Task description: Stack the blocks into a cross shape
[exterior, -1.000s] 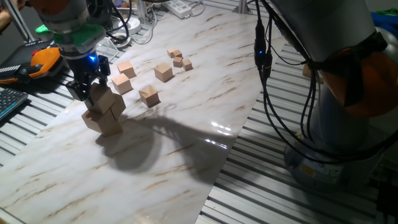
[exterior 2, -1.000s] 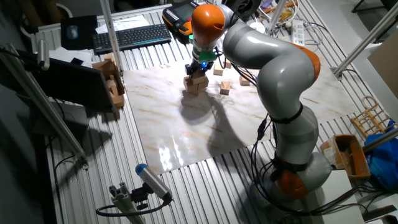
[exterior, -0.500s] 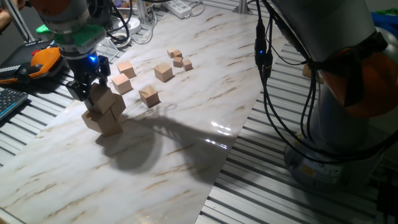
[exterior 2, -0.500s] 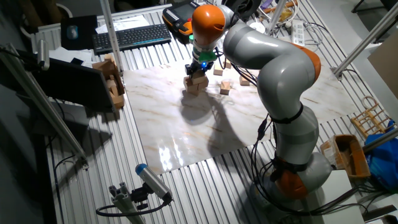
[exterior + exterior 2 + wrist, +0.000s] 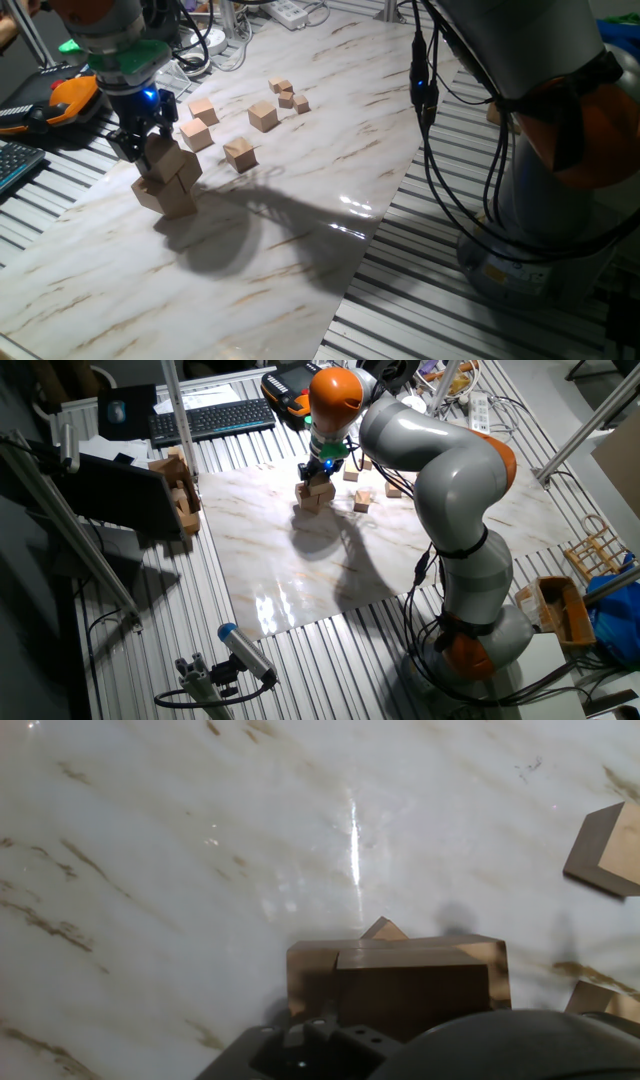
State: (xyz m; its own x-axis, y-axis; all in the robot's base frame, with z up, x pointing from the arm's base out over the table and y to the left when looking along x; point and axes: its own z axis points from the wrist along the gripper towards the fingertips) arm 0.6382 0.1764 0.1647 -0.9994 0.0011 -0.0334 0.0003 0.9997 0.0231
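Observation:
At the left of the marble board (image 5: 300, 230) a small pile of large tan blocks (image 5: 165, 195) stands, with one more block (image 5: 170, 160) tilted on top. My gripper (image 5: 145, 148) comes down from above and is shut on that top block, its black fingers at the block's sides. The other fixed view shows the same pile (image 5: 317, 495) under the gripper (image 5: 320, 475). In the hand view the held block (image 5: 415, 982) fills the lower middle. A lower block's edge (image 5: 308, 975) and a corner (image 5: 385, 929) peek out from under it.
Medium wooden cubes (image 5: 240, 153) (image 5: 196, 134) (image 5: 203, 110) (image 5: 263, 117) lie just right of the pile, tiny cubes (image 5: 288, 96) farther back. An orange device (image 5: 70, 100) and a keyboard (image 5: 15, 165) sit off the board's left edge. Cables (image 5: 430, 130) hang at right.

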